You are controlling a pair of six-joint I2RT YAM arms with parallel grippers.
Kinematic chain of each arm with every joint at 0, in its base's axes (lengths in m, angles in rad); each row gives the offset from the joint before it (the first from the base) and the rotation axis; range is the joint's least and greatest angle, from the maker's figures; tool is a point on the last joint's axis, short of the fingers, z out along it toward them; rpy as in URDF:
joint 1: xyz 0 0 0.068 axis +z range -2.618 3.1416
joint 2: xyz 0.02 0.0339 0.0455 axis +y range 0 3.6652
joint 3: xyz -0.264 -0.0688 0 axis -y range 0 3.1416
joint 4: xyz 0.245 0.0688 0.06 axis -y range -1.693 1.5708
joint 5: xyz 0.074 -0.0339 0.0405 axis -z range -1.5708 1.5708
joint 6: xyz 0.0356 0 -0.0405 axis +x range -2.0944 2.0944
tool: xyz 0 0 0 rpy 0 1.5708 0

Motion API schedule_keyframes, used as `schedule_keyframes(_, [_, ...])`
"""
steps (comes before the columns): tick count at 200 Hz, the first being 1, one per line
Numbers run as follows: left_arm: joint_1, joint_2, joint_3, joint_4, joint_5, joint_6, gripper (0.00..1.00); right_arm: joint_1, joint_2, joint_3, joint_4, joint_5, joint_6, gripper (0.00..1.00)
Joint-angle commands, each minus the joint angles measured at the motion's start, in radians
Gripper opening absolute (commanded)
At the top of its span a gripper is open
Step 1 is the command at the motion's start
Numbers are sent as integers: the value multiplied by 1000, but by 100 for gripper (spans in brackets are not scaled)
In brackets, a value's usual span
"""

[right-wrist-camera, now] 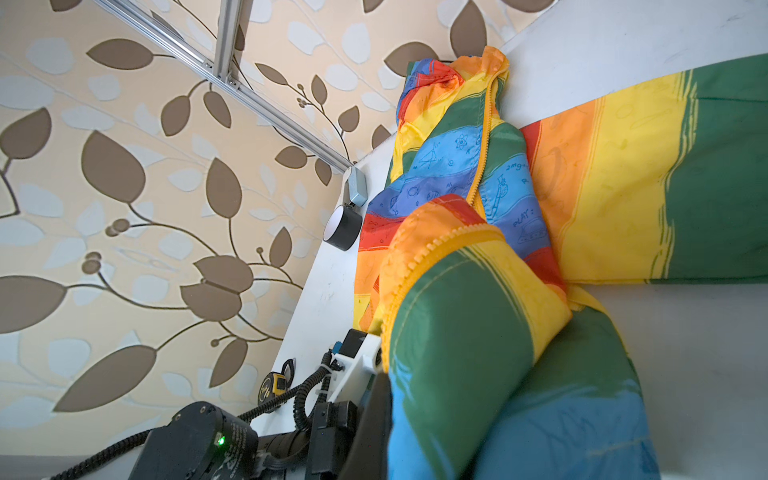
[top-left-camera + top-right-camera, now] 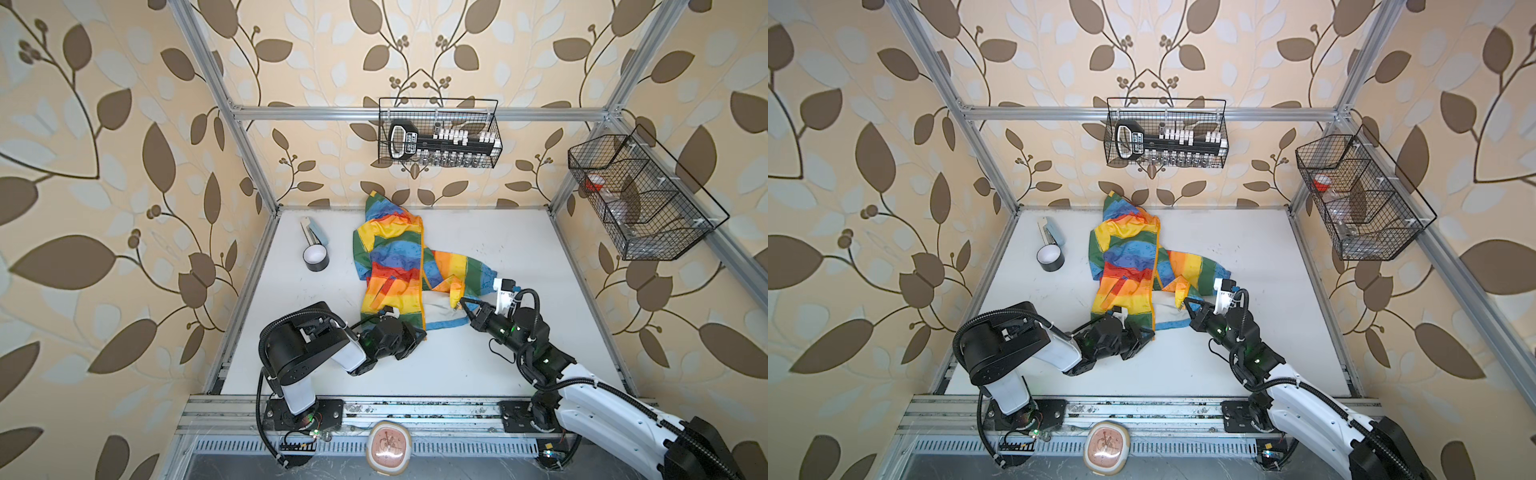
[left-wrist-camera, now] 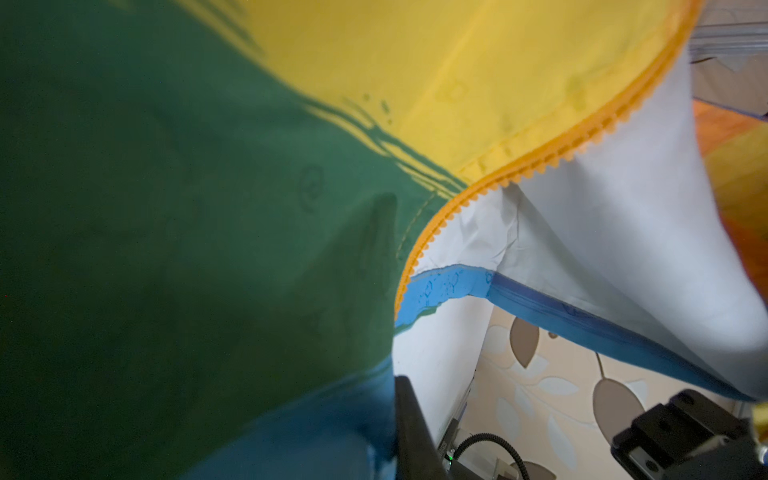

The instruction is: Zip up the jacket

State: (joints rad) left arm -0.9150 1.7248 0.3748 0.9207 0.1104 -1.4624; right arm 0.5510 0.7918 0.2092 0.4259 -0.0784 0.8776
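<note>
While my right hand (image 2: 462, 304) pinches shut on a raised flap of the rainbow jacket (image 2: 390, 257), my left hand (image 2: 417, 334) sits at its hem; I cannot tell its opening

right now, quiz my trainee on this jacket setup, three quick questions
1. True or false: the jacket is zipped shut all the way down to its hem.
2. In both top views, what lies on the table left of the jacket? A) black tape roll B) scissors C) a mug
3. Name what the right fingers are pinching.

Key:
1. False; bare zipper teeth run beside white lining.
2. A
3. The jacket, at its folded-over yellow corner.
</note>
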Motion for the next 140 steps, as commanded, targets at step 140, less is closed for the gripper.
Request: schedule_keyframes(140, [24, -2, -68, 36, -7, -33, 38, -3, 11, -4, -5, -9, 3, 0])
